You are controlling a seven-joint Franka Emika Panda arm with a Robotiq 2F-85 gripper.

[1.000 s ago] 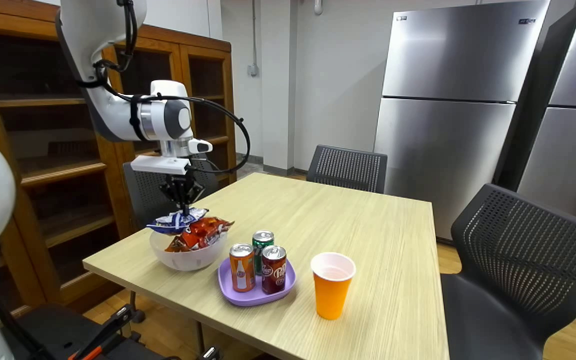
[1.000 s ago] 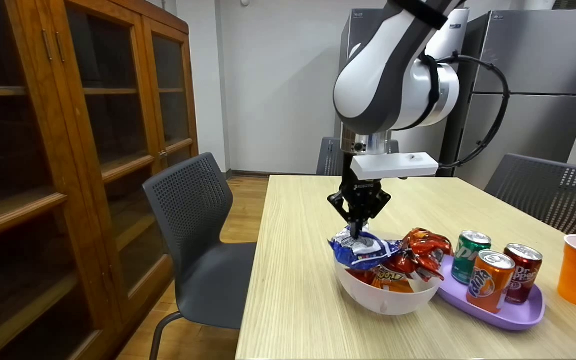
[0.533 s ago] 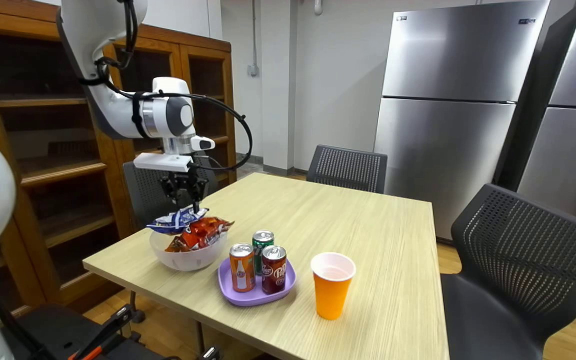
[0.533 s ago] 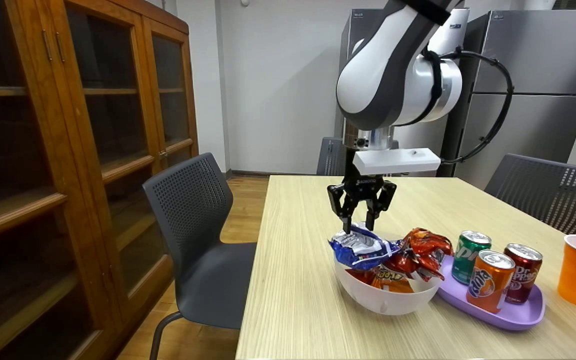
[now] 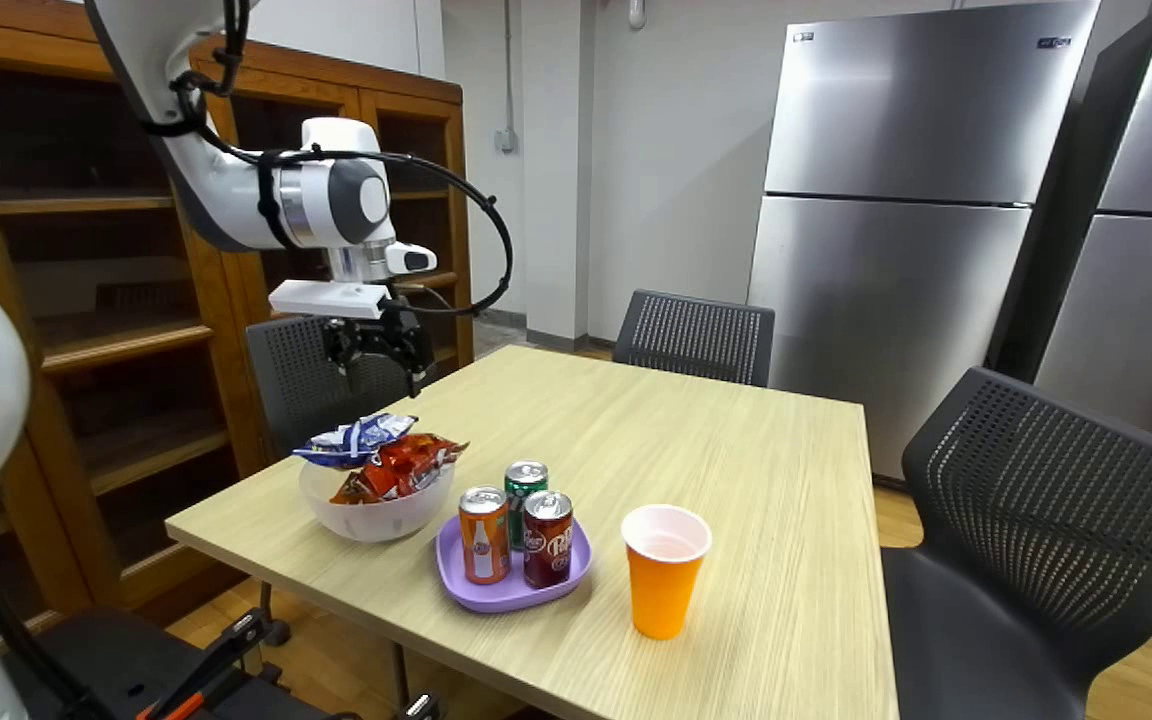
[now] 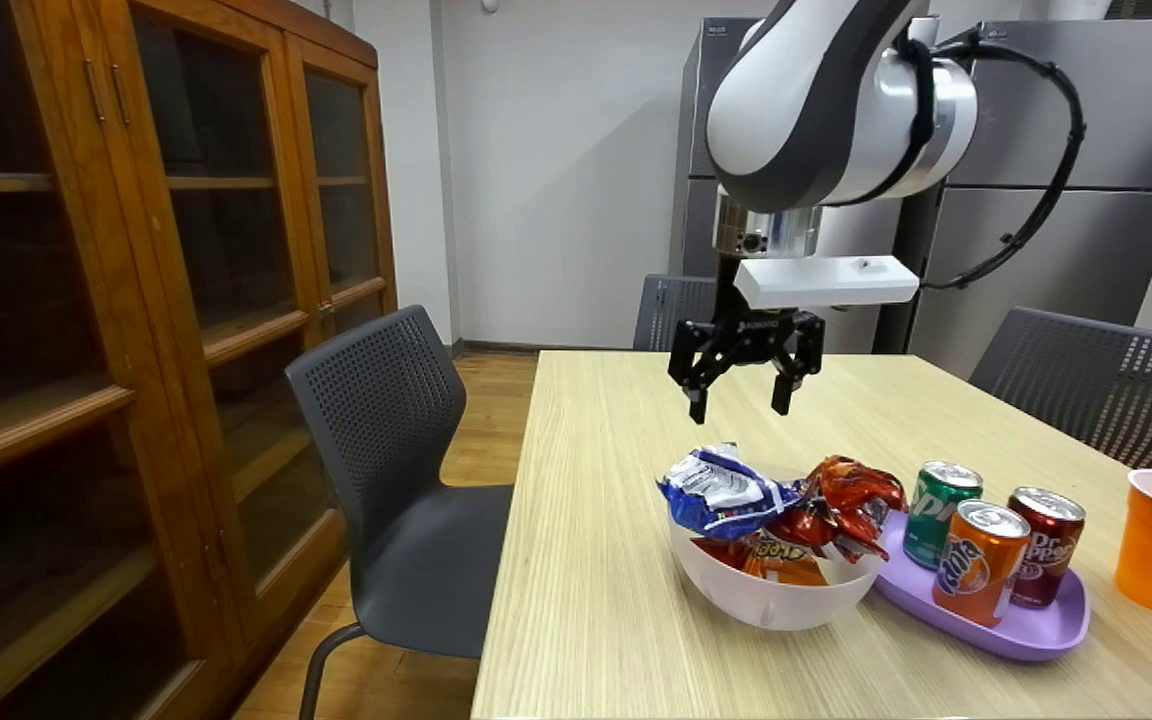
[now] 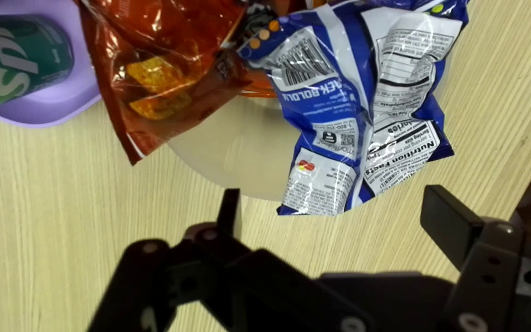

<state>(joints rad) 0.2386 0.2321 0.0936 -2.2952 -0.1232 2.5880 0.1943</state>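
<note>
The hand (image 6: pixel 739 402) stood spread and empty, higher than the blue snack bag (image 6: pixel 721 500) and apart from it. The bag lay in the white bowl (image 6: pixel 781 606) beside a red bag (image 6: pixel 844 497), overhanging the rim; its placement appeared complete, with no remaining step evident.

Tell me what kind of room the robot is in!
Probably a break room or lounge, though I can't be sure. There are big silver fridges, chairs at a wide table, and on it soda cans and a bowl of snack bags.
</note>
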